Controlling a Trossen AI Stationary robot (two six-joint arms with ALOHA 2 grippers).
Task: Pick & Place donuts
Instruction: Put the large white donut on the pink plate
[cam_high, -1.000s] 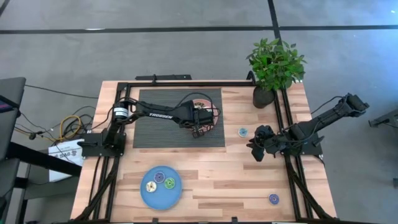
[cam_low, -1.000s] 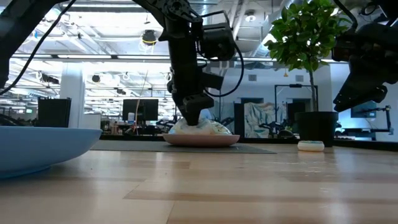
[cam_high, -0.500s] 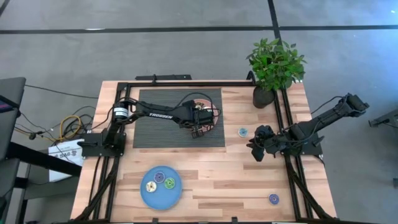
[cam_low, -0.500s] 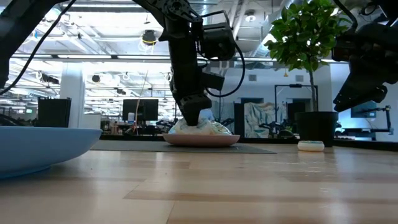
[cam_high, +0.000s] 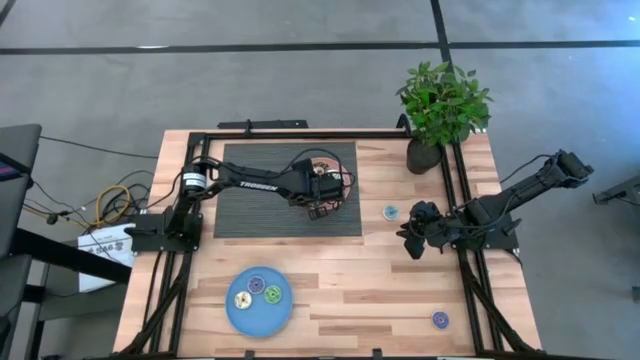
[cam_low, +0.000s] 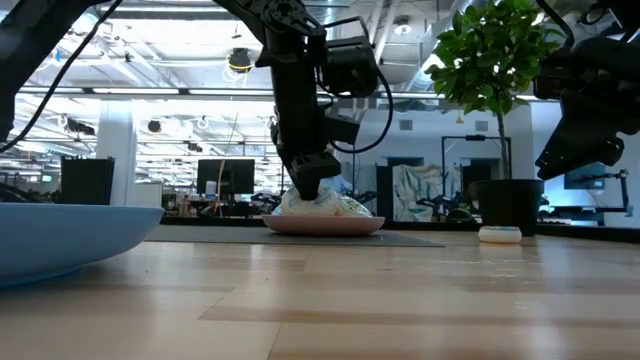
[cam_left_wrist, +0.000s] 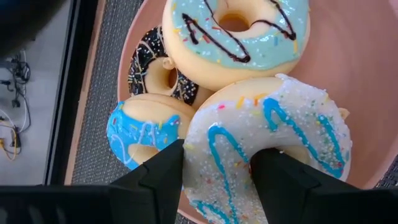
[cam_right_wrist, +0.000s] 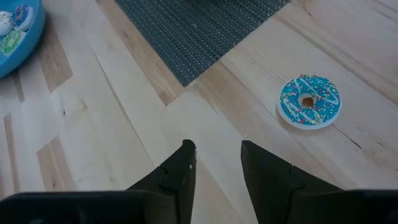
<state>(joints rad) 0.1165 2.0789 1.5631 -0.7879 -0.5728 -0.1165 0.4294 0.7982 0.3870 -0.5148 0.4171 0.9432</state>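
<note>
left wrist view, left fingers clamping white donut on pink plate, right fingers narrowly apart

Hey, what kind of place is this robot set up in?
Probably a robotics lab or open-plan office. Behind the wooden table the low view shows computer monitors and exposed ceiling ducts; the table itself stands on a bare concrete floor.

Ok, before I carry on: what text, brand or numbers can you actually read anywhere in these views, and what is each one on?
"TROSSEN": white letters on the dark left robot arm above the dark ribbed mat, high view.
White paper sheet on the floor left of the wooden table: some print, too small to read.
Toy donuts, blue round plate, pink round plate, potted green plant: no text.
</note>
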